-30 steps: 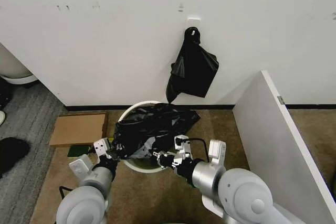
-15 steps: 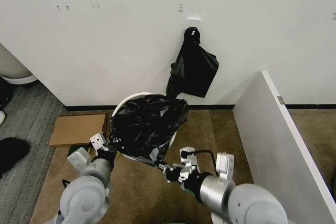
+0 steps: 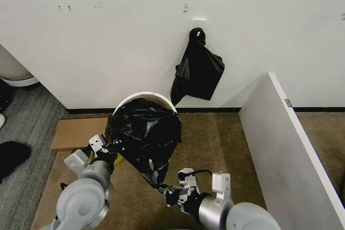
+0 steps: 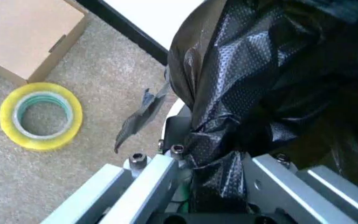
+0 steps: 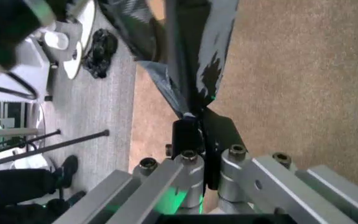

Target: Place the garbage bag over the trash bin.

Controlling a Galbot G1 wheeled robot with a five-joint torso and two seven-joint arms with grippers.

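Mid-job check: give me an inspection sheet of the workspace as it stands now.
Surface: brown carpet floor.
Job's things: garbage bag draped over trash bin, far rim bare.
Clutter: cardboard box, yellow tape roll, black bag bundle hanging on wall.
Grippers: left gripper and right gripper both shut on bag edges.
Cables: black cable at right wrist.
Surroundings: white wall, white partition.

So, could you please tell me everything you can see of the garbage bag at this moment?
The garbage bag is thin, glossy, crinkled black plastic. It lies draped over the top and near side of the white trash bin, whose far rim shows behind it. One edge is pinched in the left end effector; a stretched, pointed corner runs down to the right end effector, shut on it above the brown carpet. The left wrist view shows a fine embossed texture.
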